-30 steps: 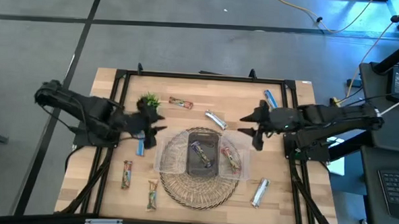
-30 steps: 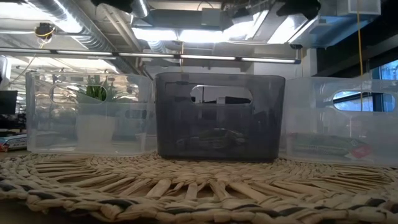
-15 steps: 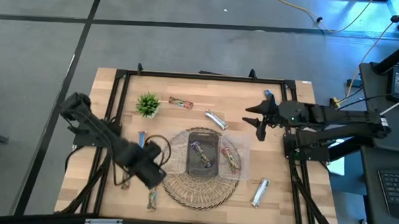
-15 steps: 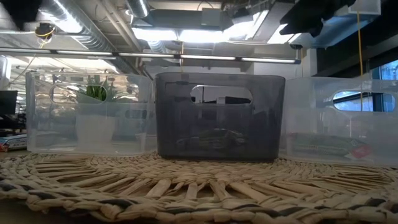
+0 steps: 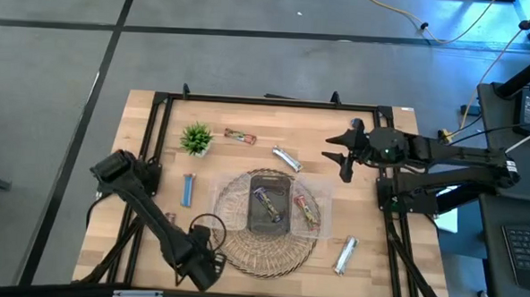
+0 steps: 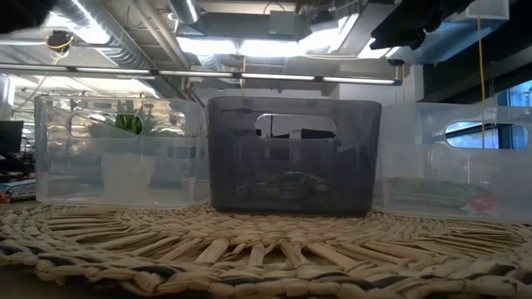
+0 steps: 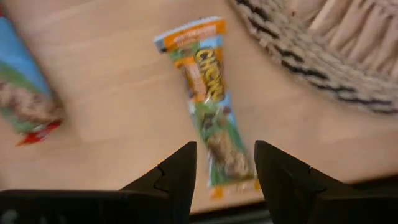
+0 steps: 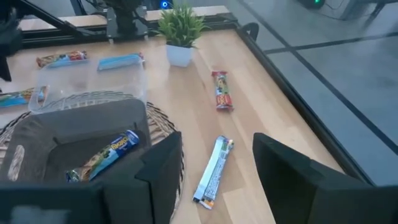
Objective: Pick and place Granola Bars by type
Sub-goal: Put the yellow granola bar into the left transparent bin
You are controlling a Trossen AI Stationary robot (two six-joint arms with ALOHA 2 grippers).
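The left end effector (image 5: 199,266) hangs at the lower left of the high view, fingers spread over a tan-yellow granola bar (image 7: 214,115) lying flat on the tabletop (image 5: 246,170); best to straddle its width, then close — squarely; the right end effector (image 5: 343,157), also spread, waits upper right.

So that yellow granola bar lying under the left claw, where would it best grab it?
Probably across the middle of the yellow granola bar, coming straight down from above. It lies flat on the table, long and thin, so only its narrow width fits between the open fingers of the left gripper, which hovers over its lower end.
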